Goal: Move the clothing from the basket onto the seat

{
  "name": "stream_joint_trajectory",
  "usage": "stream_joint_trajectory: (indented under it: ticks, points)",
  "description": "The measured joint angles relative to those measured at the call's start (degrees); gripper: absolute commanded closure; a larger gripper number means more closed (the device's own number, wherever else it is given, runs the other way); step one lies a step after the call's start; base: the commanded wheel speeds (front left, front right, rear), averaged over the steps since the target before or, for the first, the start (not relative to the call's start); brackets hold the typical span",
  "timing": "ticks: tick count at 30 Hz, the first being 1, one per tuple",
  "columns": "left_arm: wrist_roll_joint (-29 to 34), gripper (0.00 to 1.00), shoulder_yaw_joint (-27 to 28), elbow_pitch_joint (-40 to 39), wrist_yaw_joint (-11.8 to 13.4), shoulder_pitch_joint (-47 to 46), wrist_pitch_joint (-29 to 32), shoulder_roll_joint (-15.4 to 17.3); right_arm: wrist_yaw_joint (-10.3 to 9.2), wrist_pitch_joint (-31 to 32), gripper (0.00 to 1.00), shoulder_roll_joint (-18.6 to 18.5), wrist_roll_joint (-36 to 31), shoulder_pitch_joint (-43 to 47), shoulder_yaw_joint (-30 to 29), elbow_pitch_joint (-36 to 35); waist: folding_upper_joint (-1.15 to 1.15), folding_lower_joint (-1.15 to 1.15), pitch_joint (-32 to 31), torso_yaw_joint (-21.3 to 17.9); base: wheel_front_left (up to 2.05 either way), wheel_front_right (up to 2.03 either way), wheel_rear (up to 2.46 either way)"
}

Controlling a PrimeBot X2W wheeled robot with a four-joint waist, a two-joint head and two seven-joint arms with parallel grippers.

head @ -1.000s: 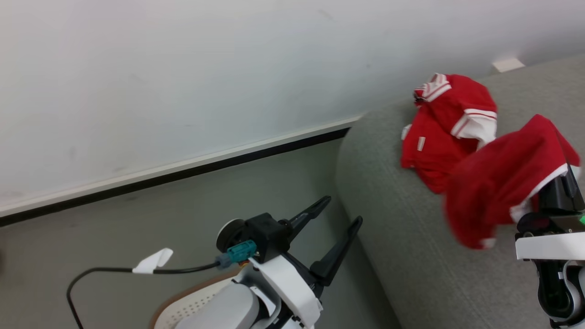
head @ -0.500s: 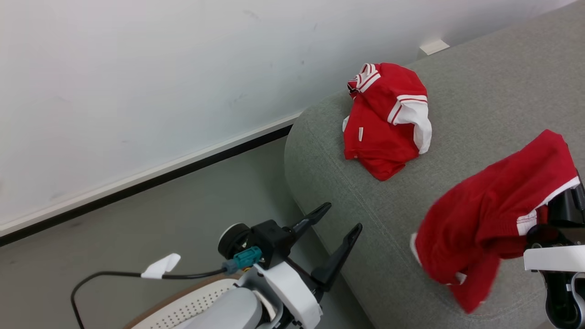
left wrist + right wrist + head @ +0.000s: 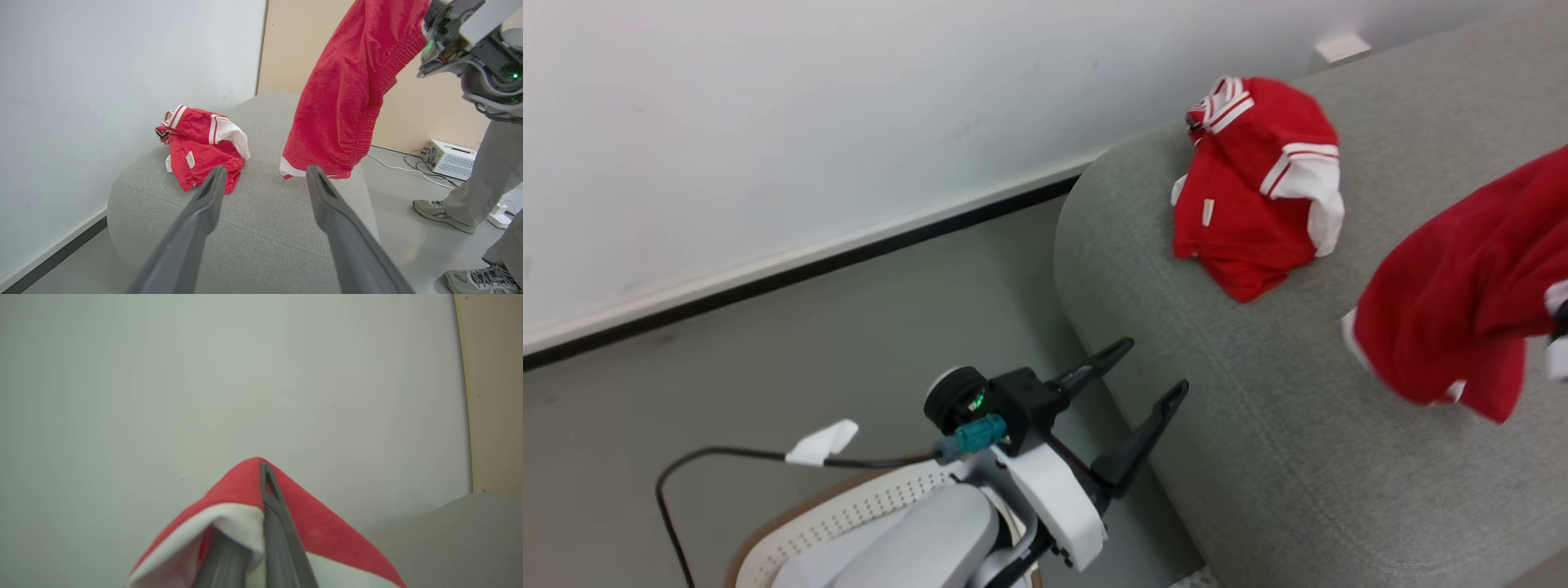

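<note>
Two red garments show from my head camera. The lying garment (image 3: 1254,220), with white panels and striped trim, sits crumpled on the one grey seat (image 3: 1258,474) near its far rounded corner, well ahead of my left end effector (image 3: 1153,366). That end effector's fingers stand wide apart and empty beside the seat's near edge. The hanging garment (image 3: 1462,310) is in the air at the right edge, above the seat. One white perforated basket (image 3: 849,523) with a brown rim lies under my left arm. From my right wrist, my right end effector (image 3: 264,482) is clamped on the hanging garment, whose red cloth and white trim drape over both fingers. From my left wrist, the lying garment appears just left of my left fingertip and the hanging garment beyond the right one. I cannot tell whether its white hem touches the seat. One person's two legs (image 3: 482,179) stand on the floor to the right.
</note>
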Motion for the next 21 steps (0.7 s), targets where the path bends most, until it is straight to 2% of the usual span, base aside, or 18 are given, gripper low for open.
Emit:
stream_joint_trajectory:
  ticks: [6,13,16,21]
  points:
    - [0.64,0.00,0.49,-1.01,0.00,-3.25,1.47,1.57,0.00,-0.02,1.00,-4.72,4.43,-8.69,-3.46,6.79,0.00,0.00,4.85,2.95,0.00,0.00,0.00]
    - [1.05,0.00,0.37,-1.99,0.00,-4.89,2.68,2.97,0.00,-0.02,1.00,-7.77,2.49,-17.35,-4.46,14.97,0.00,0.01,11.21,6.84,0.00,0.00,0.00]
    - [1.32,0.00,0.52,-2.38,0.08,-6.11,2.86,3.16,0.00,0.85,1.00,-8.46,-0.38,-19.52,-0.89,20.61,0.00,0.01,13.56,8.37,0.00,0.00,0.00]
    - [1.33,0.00,0.47,-2.27,0.25,-6.77,2.58,2.86,0.00,7.83,1.00,-8.83,-2.79,-20.85,5.70,33.55,0.00,0.01,16.32,11.00,0.00,0.00,0.00]
